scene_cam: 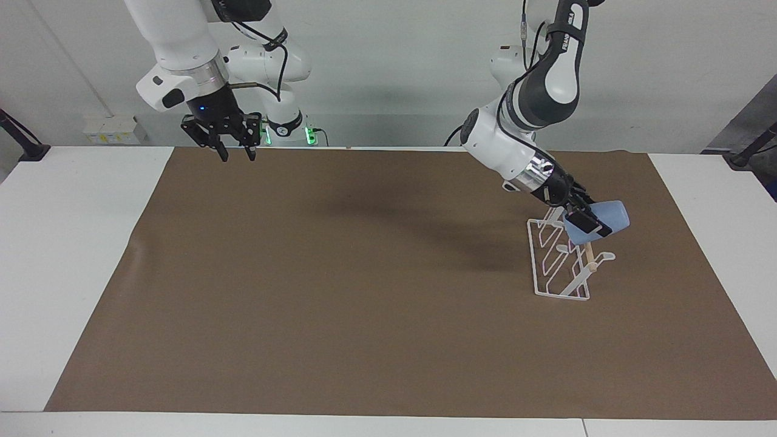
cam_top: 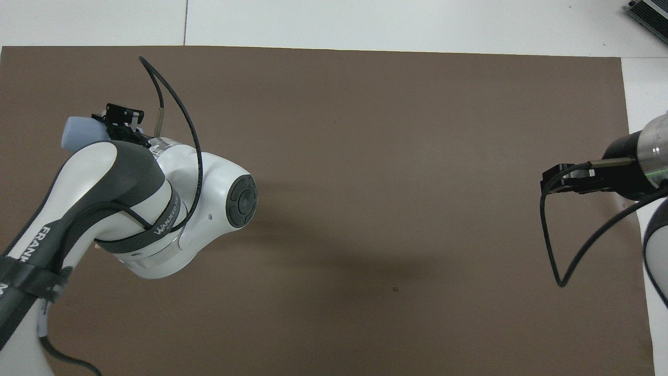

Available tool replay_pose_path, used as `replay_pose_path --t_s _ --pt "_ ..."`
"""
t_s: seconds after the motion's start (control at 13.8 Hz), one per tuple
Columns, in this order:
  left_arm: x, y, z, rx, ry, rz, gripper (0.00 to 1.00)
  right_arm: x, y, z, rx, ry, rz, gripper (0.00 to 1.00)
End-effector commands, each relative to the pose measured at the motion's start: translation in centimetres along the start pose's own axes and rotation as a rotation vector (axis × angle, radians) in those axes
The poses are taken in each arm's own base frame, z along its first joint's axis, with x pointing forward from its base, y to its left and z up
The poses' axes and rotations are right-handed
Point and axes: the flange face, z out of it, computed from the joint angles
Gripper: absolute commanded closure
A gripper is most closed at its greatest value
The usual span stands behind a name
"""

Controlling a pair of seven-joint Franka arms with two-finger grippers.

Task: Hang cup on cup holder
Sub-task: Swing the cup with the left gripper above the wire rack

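Cup [scene_cam: 609, 218] lies tilted on its side over the upper prongs of the cup holder [scene_cam: 561, 261], at the top of the rack beside its wooden dowel [scene_cam: 587, 255], pinched at the rim by the left gripper [scene_cam: 587, 222]. Whether a prong is inside the cup cannot be told. To seat it well, I judge the mouth should slide down along one slanted prong before release. The right gripper [scene_cam: 234, 155] is still moving away, fingers spread and holding nothing, well apart from the holder, over the brown mat [scene_cam: 340, 291] at the right arm's end.
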Motion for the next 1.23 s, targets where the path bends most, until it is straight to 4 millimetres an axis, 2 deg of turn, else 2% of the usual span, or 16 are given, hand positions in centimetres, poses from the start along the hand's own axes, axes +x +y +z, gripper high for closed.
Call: replay_pose_path --t_s 0.0,0.14,0.43,0.65,0.94,1.16 --pt "1.0 0.5 0.4 0.009 -0.06 -0.029 1.0 -0.1 0.7 0.0 -0.015 0.002 -0.014 0.27" --pt "1.8 1.1 0.2 0.022 -0.086 -0.07 1.0 -0.1 0.9 0.2 -0.015 0.002 -0.008 0.14" --pt "3.4 2.3 -0.1 0.035 -0.106 -0.094 1.0 -0.3 1.5 1.1 -0.021 0.041 0.006 0.11" --pt "3.5 2.4 0.0 0.038 -0.107 -0.097 1.0 -0.4 1.4 1.6 -0.025 0.055 0.008 0.1" --pt "4.0 2.5 0.5 0.068 -0.108 -0.085 1.0 -0.2 0.9 1.4 -0.082 0.081 0.013 0.1" --pt "4.1 2.5 0.6 0.079 -0.106 -0.079 1.0 -0.8 -0.2 2.1 -0.08 0.076 -0.001 0.11"
